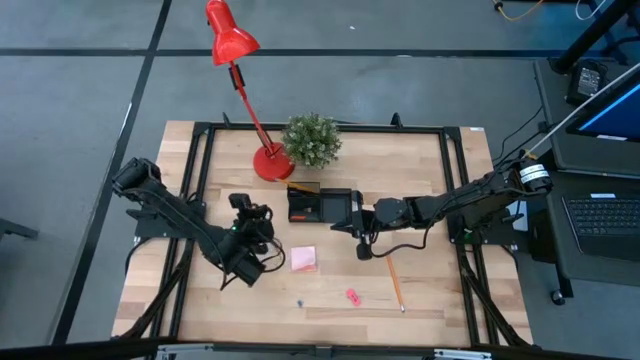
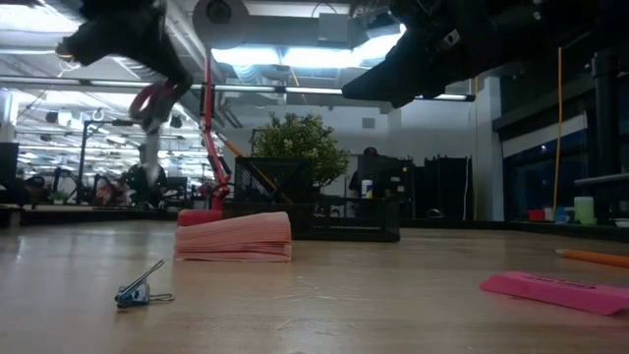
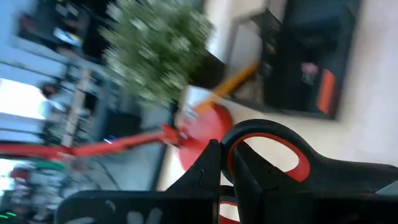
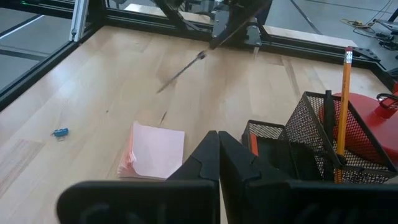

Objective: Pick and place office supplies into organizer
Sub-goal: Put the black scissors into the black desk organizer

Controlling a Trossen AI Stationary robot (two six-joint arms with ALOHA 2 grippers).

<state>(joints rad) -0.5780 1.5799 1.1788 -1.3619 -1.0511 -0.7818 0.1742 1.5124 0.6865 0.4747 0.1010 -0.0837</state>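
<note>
My left gripper (image 1: 252,262) is shut on the red-handled scissors (image 3: 267,155), well above the table left of the pink sticky pad (image 1: 303,259). In the low view the red handle (image 2: 147,103) hangs high up. The right wrist view shows the blades (image 4: 180,71) slanting down. My right gripper (image 4: 217,142) is shut on nothing and hovers by the near side of the black mesh organizer (image 4: 292,146), in which an orange pencil (image 4: 342,106) stands. A second pencil (image 1: 395,282), a pink eraser (image 1: 352,295) and a blue clip (image 2: 138,291) lie on the table. My left gripper pinches the scissors at the handle end, beside the red-lined finger loop (image 3: 249,146), between its two fingers (image 3: 208,171). The scissors are lifted clear of the table. Their blades stick out beyond the gripper and slant downward.
A red desk lamp stands with its round base (image 1: 271,162) behind the organizer, next to a green potted plant (image 1: 312,139). A black metal frame (image 1: 200,140) runs round the table's edges. The blue clip lies between the sticky pad and the near edge.
</note>
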